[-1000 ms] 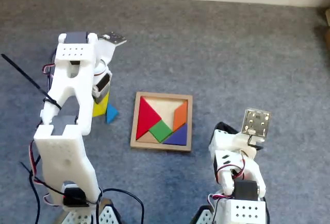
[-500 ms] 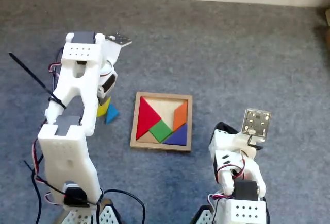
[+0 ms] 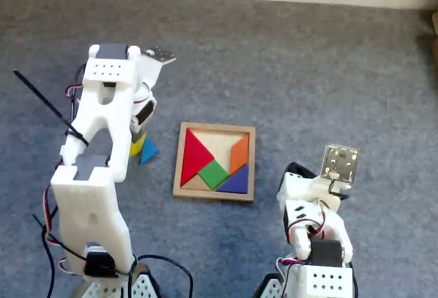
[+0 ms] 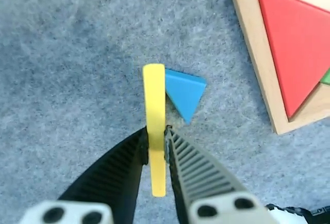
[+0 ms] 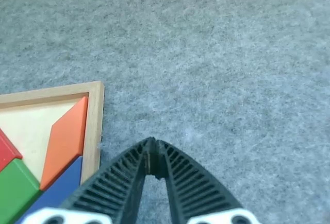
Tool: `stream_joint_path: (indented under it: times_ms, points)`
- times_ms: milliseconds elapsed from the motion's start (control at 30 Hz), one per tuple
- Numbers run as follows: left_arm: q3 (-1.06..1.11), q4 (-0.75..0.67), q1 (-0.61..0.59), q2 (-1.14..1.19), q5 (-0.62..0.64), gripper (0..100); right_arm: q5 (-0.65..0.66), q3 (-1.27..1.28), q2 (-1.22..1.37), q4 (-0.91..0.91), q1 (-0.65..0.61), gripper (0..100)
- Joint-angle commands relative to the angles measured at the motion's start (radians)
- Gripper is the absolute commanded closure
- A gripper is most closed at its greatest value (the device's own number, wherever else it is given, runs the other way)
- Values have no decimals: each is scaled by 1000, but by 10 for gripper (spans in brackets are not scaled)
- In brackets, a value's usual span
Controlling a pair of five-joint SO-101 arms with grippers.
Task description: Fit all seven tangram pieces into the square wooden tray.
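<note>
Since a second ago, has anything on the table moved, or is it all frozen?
The left arm, its fingers shut on the yellow piece, swung a little back toward its base and nearer the tray. The blue triangle, the pieces in the tray and the right arm stayed put.

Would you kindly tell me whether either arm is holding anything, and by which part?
The left hand pinches the yellow piece across its two flat faces, on the half nearer the wrist. The right hand is shut on nothing.
</note>
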Motion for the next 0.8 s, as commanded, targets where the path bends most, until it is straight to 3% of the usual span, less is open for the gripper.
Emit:
stream_joint_path:
  times_ms: [0,267,767]
  points:
    - [7,11,18,-70,6,995,-3,148,15,2,10,995]
    - [7,21,88,-203,6,995,-3,148,15,2,10,995]
    - [-65,23,311,-209,8,995,-3,148,15,2,10,995]
